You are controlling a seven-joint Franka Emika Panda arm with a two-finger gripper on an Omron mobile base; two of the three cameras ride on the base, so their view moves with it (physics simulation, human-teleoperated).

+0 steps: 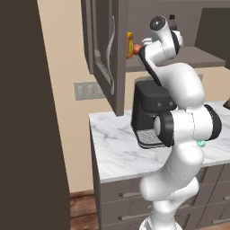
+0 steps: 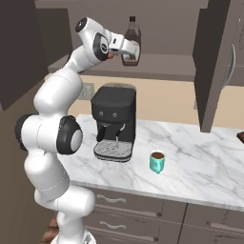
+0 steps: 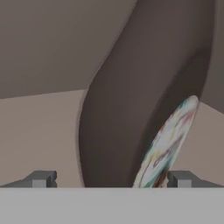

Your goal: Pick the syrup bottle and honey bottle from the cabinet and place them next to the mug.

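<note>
The white arm is reaching up into the open dark grey-brown wall cabinet (image 2: 217, 62), its panelled door (image 1: 104, 54) standing swung out. The two-finger gripper (image 2: 135, 50) is spread wide and released, its fingertips (image 3: 41, 178) sitting on either side of the tall, slim dark brown syrup bottle (image 2: 131, 42), which is standing upright on the cabinet shelf (image 2: 162, 66); no squeeze is showing. The short amber-orange honey bottle (image 1: 130, 45) is peeking out just past the door edge. The small teal mug (image 2: 157, 162) is sitting on the white marble surface (image 2: 190, 162), near the black coffee machine (image 2: 114, 121).
</note>
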